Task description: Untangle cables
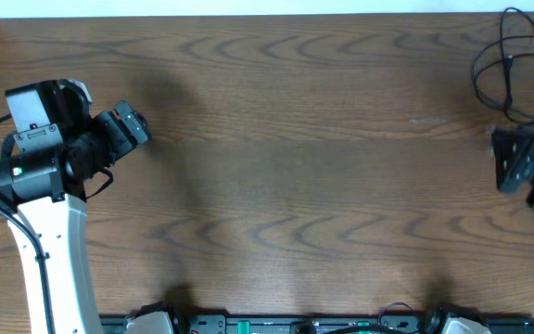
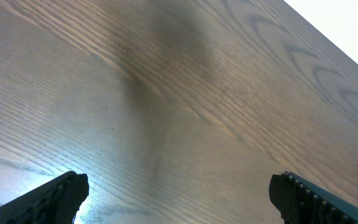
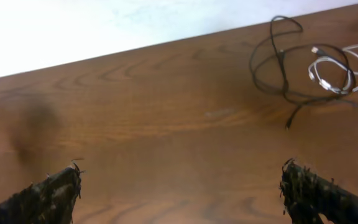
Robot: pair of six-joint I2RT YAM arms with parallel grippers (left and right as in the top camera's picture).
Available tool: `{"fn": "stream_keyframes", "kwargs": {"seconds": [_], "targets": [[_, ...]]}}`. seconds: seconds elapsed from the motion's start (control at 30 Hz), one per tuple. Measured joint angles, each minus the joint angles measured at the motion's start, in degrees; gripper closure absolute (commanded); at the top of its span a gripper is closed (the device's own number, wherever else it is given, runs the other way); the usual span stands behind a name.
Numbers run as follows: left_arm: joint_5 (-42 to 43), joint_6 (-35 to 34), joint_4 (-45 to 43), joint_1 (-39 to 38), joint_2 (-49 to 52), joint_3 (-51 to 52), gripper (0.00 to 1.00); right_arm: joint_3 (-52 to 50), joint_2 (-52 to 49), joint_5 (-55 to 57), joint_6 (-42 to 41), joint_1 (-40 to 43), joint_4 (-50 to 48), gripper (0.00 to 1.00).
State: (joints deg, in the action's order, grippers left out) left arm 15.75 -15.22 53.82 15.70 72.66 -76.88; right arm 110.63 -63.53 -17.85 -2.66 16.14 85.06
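The two cables are being shown at the far right corner of the wooden surface (image 1: 295, 139), close to its back edge. The black cable (image 3: 285, 93) is lying in several loose loops, with one plug end trailing toward the near side. The white cable (image 3: 331, 88) is coiled in smaller loops at the right of the black one, and the two are overlapping where the white coil is lying inside a black loop. Neither cable is being touched. The right claw (image 3: 179, 196) is being held wide apart, with nothing between its fingertips (image 3: 316, 193). It is being pointed toward the cables from the near side, high above the table and not in contact. In the overhead view it is partly cut off by the right edge. The left claw (image 2: 179, 199) is likewise spread wide, and only bare wood is being framed between its fingertips (image 2: 55, 196). It is positioned over the left end of the surface, well apart from the cables.
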Motion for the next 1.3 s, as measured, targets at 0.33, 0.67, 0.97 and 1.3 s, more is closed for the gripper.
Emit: {"fn": "stream_keyframes", "kwargs": {"seconds": [0.33, 0.67, 0.97, 1.3], "targets": [[0.0, 0.0, 0.0, 0.0, 0.0, 0.0, 0.02, 0.0, 3.5, 5.4, 1.0, 0.0, 4.7, 0.01], [0.0, 0.0, 0.0, 0.0, 0.0, 0.0, 0.01, -2.2, 3.7, 5.9, 1.7, 0.0, 3.7, 0.01], [0.0, 0.0, 0.0, 0.0, 0.0, 0.0, 0.02, -26.6, 11.6, 6.1, 2.0, -1.7, -19.6, 0.01], [0.0, 0.0, 0.0, 0.0, 0.0, 0.0, 0.02, -62.9, 30.0, 8.0, 2.3, -7.1, -58.0, 0.01]]}}
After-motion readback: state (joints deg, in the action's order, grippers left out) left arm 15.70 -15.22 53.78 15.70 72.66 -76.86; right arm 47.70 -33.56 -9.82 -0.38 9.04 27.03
